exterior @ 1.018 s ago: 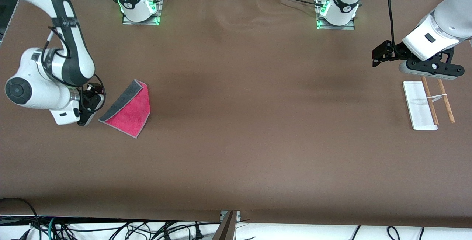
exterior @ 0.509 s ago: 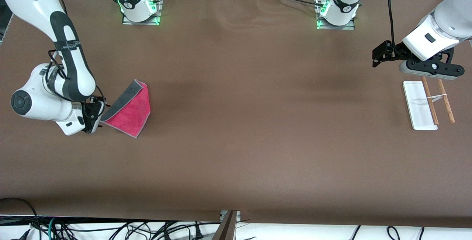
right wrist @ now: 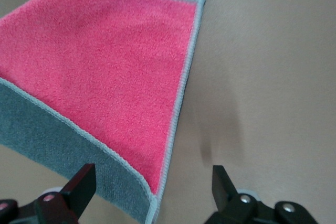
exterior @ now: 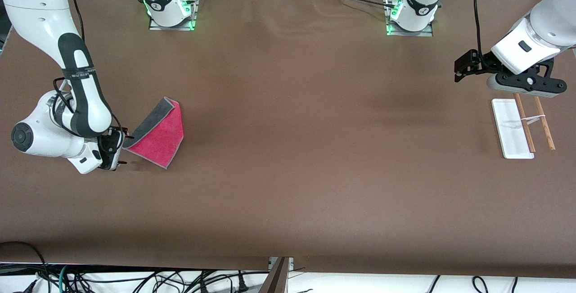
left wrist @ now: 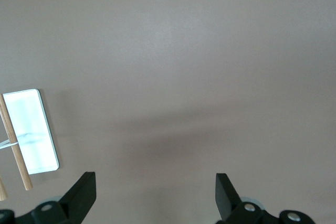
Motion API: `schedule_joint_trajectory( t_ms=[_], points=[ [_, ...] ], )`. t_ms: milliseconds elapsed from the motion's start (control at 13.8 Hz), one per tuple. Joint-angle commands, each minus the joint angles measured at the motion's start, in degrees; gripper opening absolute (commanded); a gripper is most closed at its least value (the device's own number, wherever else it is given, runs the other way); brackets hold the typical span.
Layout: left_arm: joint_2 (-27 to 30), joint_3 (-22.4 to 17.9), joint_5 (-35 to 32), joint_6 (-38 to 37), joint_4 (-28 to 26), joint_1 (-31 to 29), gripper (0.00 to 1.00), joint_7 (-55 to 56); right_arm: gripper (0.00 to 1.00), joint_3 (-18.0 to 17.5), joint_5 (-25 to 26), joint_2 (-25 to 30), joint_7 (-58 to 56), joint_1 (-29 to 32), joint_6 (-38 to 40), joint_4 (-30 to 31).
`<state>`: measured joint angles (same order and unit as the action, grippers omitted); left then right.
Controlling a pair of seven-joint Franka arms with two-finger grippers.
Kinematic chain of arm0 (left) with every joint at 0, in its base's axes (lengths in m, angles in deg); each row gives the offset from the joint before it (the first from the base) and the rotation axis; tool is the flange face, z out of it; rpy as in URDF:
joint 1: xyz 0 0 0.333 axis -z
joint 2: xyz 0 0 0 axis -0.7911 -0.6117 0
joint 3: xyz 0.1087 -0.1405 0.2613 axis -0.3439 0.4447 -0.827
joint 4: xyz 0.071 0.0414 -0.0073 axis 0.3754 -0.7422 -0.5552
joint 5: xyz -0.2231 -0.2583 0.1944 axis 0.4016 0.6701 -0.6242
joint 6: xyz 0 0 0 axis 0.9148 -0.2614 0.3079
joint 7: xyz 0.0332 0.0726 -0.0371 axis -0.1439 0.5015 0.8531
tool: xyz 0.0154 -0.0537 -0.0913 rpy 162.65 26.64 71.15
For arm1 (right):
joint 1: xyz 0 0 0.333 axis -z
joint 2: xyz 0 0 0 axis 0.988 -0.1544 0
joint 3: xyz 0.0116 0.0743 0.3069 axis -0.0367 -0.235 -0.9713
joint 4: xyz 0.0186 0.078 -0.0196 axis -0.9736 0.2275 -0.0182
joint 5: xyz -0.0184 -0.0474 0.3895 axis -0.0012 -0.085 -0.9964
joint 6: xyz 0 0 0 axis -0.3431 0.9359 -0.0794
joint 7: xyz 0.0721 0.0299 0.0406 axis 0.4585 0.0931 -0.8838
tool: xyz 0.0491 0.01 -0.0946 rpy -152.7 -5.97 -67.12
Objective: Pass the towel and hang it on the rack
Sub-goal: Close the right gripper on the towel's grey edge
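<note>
At the frame's left, the right gripper (exterior: 124, 150) has its fingers (right wrist: 80, 184) apart around a corner of the towel (exterior: 158, 133) lying on the worktop (exterior: 288, 149). At right, the left gripper (exterior: 459, 76) waits, fingers spread, over bare worktop near the rack (exterior: 522, 126)

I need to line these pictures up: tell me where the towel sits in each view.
Front view: the towel lies flat toward the right arm's end of the table, beside the open right gripper.
Left wrist view: not in it; only the rack and bare table show.
Right wrist view: the towel fills much of the picture's left half, one corner between the gripper's fingers.
Shared landmark: the towel's folded-over grey strip.
</note>
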<state>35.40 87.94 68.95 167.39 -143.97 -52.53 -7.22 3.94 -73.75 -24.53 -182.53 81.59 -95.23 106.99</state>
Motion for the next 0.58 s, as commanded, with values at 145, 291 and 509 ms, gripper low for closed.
schedule_joint_trajectory(
  t_ms=[145,291,509],
  points=[
    [-0.23,0.23,-0.98,-0.10,0.71,-0.37,1.00,-1.40,0.61,-0.43,-1.72,-0.73,-3.10,1.19,1.56,-1.35],
    [-0.23,0.23,-0.98,-0.10,0.71,-0.28,1.00,-1.31,0.40,-0.43,-1.72,-0.65,-3.01,1.28,2.09,-1.35],
    [-0.14,0.23,-0.98,-0.10,0.62,-0.37,1.00,-1.40,0.23,-0.43,-1.72,-0.65,-2.92,1.37,2.09,-1.35]
  ],
)
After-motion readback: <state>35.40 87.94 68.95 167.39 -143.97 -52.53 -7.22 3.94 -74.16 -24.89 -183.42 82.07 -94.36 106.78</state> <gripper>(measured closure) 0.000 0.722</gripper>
